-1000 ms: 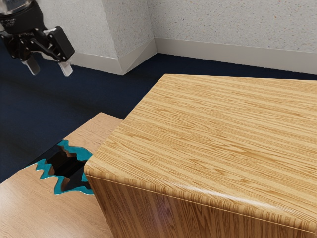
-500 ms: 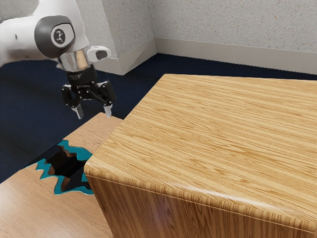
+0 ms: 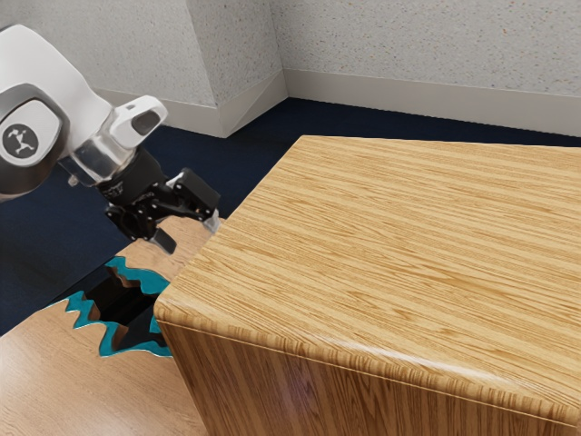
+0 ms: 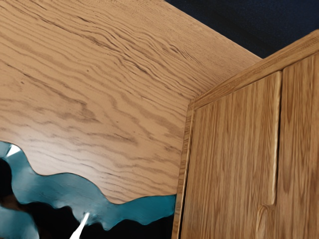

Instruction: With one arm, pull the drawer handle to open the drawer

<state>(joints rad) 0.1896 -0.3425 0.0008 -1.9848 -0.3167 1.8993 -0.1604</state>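
Note:
A large wooden cabinet (image 3: 390,245) stands on a wooden table (image 3: 54,381). Its front face points toward the exterior view's left and is hidden there behind its own top edge. My black gripper (image 3: 191,233) hangs low just off the cabinet's upper front corner, tilted toward that face, its fingers open with nothing between them. In the wrist view the cabinet front (image 4: 229,159) shows a panel seam and a rounded wooden ridge (image 4: 262,219) that may be the drawer handle; I cannot tell for sure.
A jagged hole with a teal rim (image 3: 113,309) cuts the table just below the gripper; the same teal rim (image 4: 75,189) lies beside the cabinet's base in the wrist view. Dark blue floor (image 3: 54,200) and grey walls lie behind.
My arm has dropped from the upper left down to the cabinet's front corner and tilted the hand toward the front face. The fingers stay open. The cabinet has not moved.

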